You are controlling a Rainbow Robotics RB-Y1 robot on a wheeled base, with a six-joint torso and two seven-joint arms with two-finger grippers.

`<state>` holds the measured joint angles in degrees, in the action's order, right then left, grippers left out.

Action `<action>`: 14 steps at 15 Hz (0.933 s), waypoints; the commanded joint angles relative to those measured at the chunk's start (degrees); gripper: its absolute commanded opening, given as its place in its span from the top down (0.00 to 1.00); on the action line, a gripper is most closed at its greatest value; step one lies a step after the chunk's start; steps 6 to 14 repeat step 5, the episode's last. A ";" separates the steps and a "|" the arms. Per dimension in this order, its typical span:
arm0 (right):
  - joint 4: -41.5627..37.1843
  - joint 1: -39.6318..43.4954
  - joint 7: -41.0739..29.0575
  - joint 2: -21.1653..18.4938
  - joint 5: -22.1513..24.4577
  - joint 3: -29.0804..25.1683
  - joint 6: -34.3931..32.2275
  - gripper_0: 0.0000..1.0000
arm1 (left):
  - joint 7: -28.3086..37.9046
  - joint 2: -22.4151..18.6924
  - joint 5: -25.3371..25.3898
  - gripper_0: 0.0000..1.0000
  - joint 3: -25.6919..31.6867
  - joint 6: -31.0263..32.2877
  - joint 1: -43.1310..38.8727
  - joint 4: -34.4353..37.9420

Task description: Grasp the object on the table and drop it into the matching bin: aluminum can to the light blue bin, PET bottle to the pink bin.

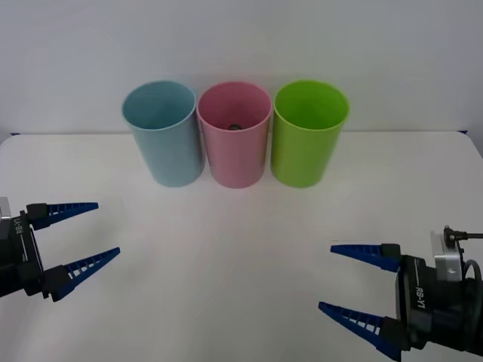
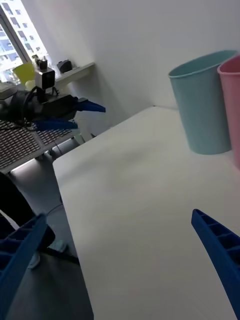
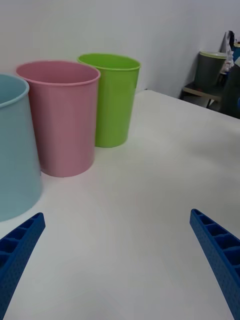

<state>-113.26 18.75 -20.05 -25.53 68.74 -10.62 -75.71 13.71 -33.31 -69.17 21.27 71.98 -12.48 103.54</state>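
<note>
White wall (image 1: 241, 38); window (image 2: 15, 37) above a ledge (image 2: 75, 70).

A lime green bin (image 1: 309, 136) stood upright at the right end of the row on the white surface (image 1: 226, 256), close to its neighbour. Plain white wall (image 1: 241, 38) sat right behind. Off to the side, a dark grey bin (image 3: 210, 67) stood on a low shelf.
</note>
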 commanded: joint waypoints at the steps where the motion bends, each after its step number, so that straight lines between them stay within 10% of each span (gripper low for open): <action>1: 0.58 0.32 1.15 -0.05 0.95 -0.19 -0.50 0.00 | 0.00 0.00 0.00 0.00 0.00 0.00 0.00 0.00; 14: 0.67 0.50 1.06 0.04 0.95 -0.10 -0.50 0.00 | 0.00 0.00 0.00 0.00 0.00 0.00 0.00 0.00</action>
